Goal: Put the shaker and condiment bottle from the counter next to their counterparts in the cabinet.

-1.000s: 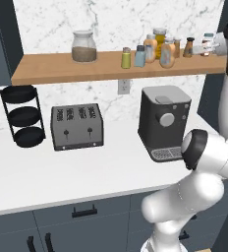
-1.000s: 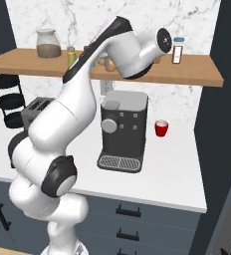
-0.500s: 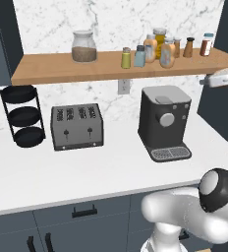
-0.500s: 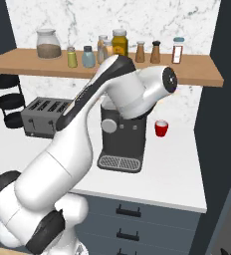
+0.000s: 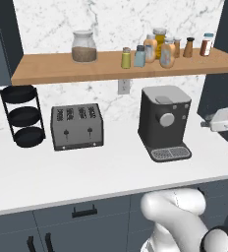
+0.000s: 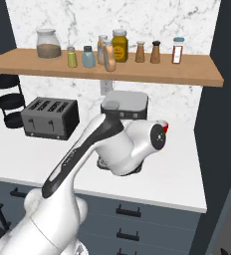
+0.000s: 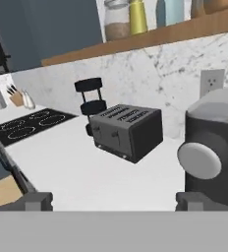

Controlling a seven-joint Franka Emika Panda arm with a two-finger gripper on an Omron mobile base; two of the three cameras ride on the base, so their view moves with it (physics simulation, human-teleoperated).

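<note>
Both shaker [image 5: 126,58] and condiment bottle [image 5: 167,55] sit shelved at twelve o'clock, so we keep our wide-open, empty claw [image 7: 113,201] clear of the coffee machine [image 7: 215,152].

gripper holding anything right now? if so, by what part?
Nothing held. In the hand view the gripper is open, bare counter between its tips.

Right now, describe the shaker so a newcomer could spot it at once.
Find the long wooden shelf against the marble wall, above the coffee machine. Right of the big glass jar stands a cluster of small containers; the shaker is the leftmost. It is the only yellow-green one, grey-capped, beside a pale blue shaker.
</note>
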